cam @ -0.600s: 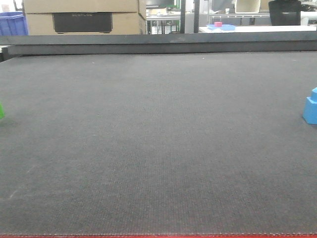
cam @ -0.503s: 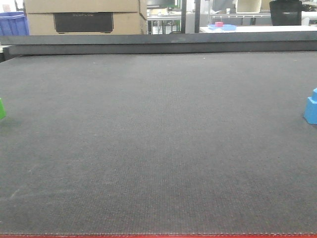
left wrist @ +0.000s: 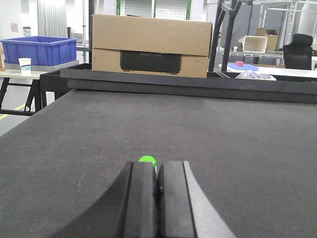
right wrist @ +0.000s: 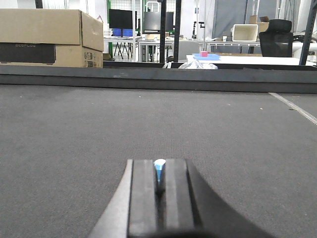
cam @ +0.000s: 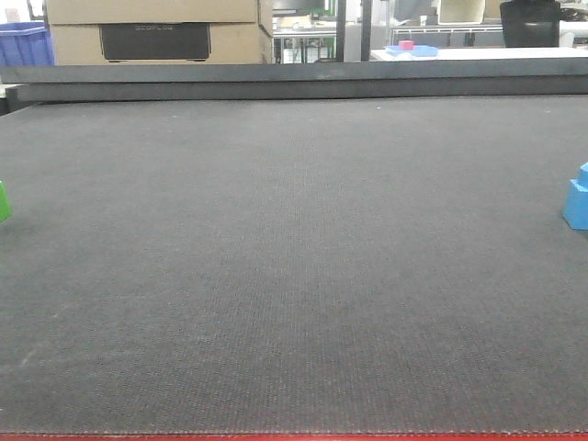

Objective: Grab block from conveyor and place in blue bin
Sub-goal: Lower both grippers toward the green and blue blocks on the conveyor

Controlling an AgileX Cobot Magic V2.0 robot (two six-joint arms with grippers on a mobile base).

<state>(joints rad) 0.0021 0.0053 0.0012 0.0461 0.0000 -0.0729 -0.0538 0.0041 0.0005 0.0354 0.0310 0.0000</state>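
Wide conveyor [cam: 294,276]: green block [cam: 3,200] far left, blue block [cam: 577,204] far right, axes unclear. Pressed together: left pincer [left wrist: 157,166], right pincer [right wrist: 159,173].

Bright workshop hall, cluttered at the back.
A large cardboard box [left wrist: 151,45] with a dark panel stands at the left, and dark metal posts [right wrist: 162,29] rise at centre. Further back, a white surface [right wrist: 257,60] carries a blue tray [right wrist: 208,57], near a black office chair [right wrist: 277,34] and a beige tub [right wrist: 245,32]. Grey floor [left wrist: 15,111] with a yellow line shows far left.
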